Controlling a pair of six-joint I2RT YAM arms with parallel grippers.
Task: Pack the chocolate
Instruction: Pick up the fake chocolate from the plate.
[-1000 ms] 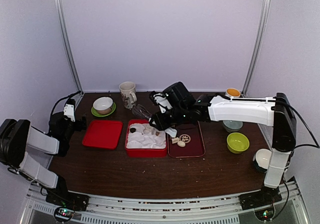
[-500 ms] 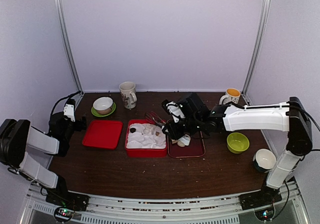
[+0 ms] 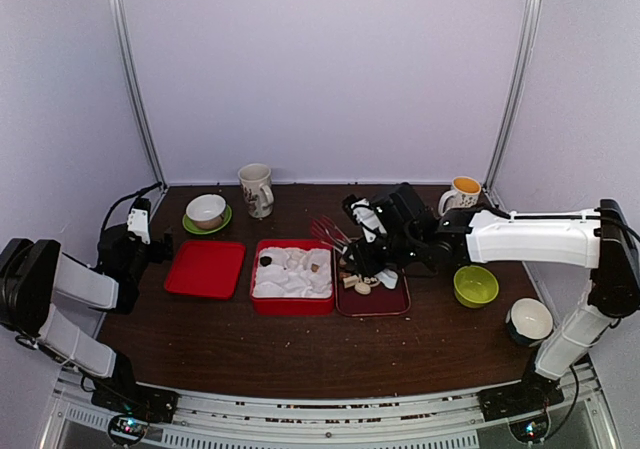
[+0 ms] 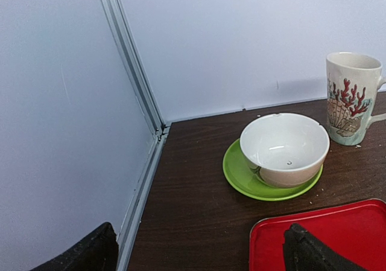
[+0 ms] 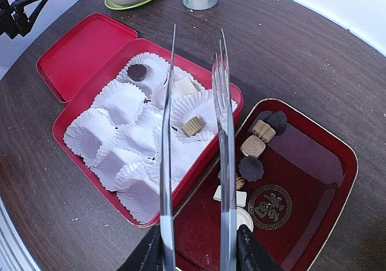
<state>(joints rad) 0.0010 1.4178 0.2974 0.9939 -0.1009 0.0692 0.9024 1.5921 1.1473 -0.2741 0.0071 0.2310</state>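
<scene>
The right tool, clenched on the metal tongs, has swung back from the red box to the tray. The tong tips are apart and empty. Three chocolate pieces sit boxed ahead-left, and the rest lie under the tips, so I judge another pick is next. The left tool is released and empty. The tray's gold emblem is unreadable.

- We find no word, number or brand that we can read in any view.
- The one sign is a round gold emblem on the floor of the dark red tray, mid-desk; we cannot make out its characters.
- The mug at the far edge carries only a coral-and-shell drawing.
</scene>
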